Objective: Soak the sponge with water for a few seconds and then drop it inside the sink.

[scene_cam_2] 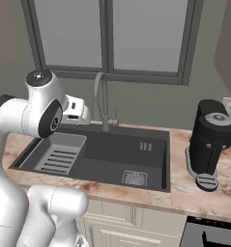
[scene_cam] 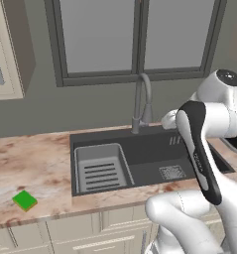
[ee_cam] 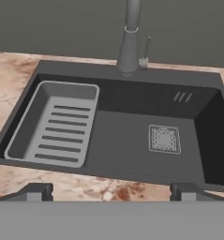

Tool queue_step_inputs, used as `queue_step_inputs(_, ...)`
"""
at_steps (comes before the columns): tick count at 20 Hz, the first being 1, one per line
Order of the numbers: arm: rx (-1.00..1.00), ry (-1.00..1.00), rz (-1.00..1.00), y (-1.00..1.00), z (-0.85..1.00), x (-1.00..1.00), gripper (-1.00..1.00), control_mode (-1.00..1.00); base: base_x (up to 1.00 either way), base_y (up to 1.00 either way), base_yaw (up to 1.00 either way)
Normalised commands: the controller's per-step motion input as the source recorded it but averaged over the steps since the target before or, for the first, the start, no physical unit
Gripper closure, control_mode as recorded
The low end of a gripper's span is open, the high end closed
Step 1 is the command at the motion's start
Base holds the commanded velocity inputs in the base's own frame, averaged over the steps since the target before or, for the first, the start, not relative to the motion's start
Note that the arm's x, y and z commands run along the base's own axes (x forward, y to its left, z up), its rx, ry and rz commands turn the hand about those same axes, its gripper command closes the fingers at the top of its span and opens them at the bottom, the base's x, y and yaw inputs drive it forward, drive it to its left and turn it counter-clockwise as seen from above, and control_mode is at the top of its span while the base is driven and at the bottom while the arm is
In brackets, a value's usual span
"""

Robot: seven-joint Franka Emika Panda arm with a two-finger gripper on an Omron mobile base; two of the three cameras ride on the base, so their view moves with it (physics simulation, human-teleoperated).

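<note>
- The sponge (scene_cam: 25, 200) lies flat on the marbled counter (scene_cam: 30, 163), green face up. It is well apart from the sink (scene_cam: 145, 158), off the basin's left rim toward 8 o'clock in the left base view.
- Your gripper (ee_cam: 111, 191) hangs over the near edge of the sink and looks down into the basin. In the hand view its two dark fingertips (ee_cam: 36, 191) stand far apart at the bottom, so it is spread wide and carries nothing.
- So the coming move turns on this: the sponge is off to the left of the gripper, past the ribbed rack insert (scene_cam: 101, 168) and across a stretch of bare counter. You will likely have to swing left and come down. Reaching forward will not find it.
- The sponge sits turned on the counter, with a corner pointing at you. Its long axis seems to run roughly 10 to 4 o'clock in the left base view, but it is small there, so treat that as a guess. Rolling the hand so the fingers close across the short side looks wise.
- No water runs from the faucet (scene_cam: 142, 101). Its spout curves over the back of the basin at 11 o'clock from the drain grate (ee_cam: 164, 139).
- The grasp, the soak and the drop are all not yet done.
</note>
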Motion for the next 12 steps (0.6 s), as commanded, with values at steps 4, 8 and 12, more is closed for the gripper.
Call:
queue_step_inputs(4, 0.0, 0.0, 0.0, -0.45, 0.19, 0.0, -1.0, -1.0, 0.0, 0.0, 0.0)
queue_step_inputs(8, 0.0, 0.0, 0.0, -0.48, 0.13, 0.0, -1.0, -1.0, 0.0, 0.0, 0.0)
queue_step_inputs(12, 0.0, 0.0, 0.0, -0.46, 0.07, 0.0, -1.0, -1.0, 0.0, 0.0, 0.0)
